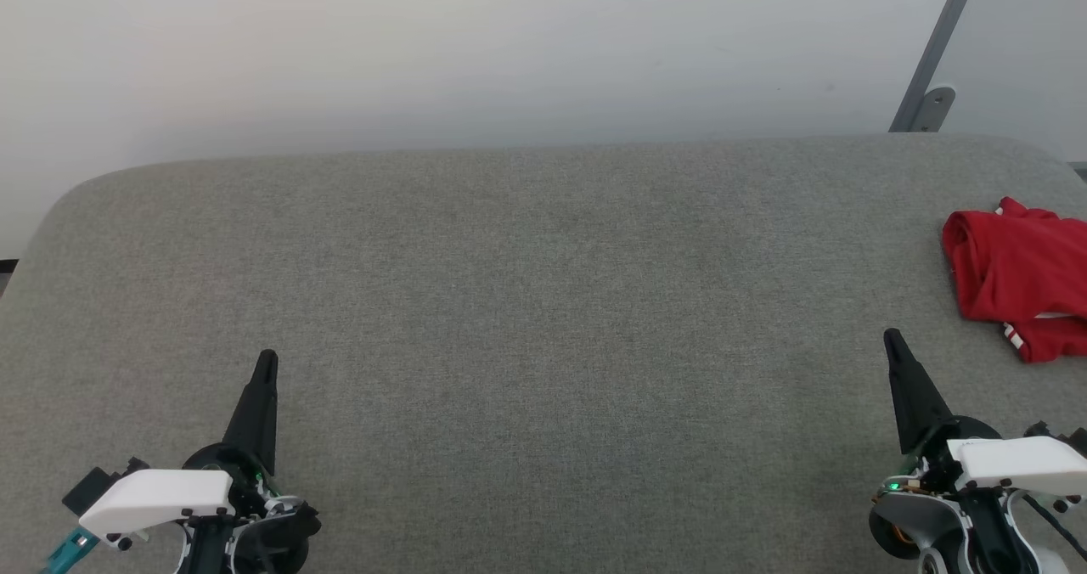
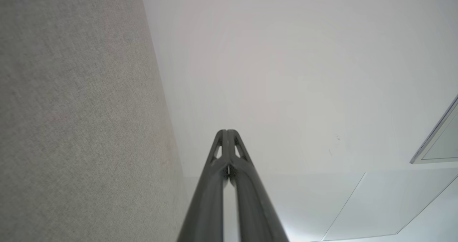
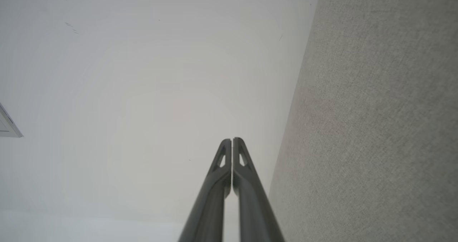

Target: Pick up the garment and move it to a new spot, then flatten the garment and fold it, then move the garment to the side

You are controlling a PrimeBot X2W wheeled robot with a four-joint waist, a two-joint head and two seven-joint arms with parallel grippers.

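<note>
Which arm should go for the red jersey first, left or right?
Right, I'd say. The garment lies loosely folded near the right edge of the table, just beyond the right gripper; the left gripper sits far across it. Both are shut; open first.

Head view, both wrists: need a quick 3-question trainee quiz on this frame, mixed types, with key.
1. True or false: the garment lies spread flat on the grey surface.
2. Which is nearer the garment: A) left gripper B) right gripper?
3. Fill in: both grippers are ___ and hold nothing.
Key: 1 false, it is folded up; 2 B; 3 shut.
</note>
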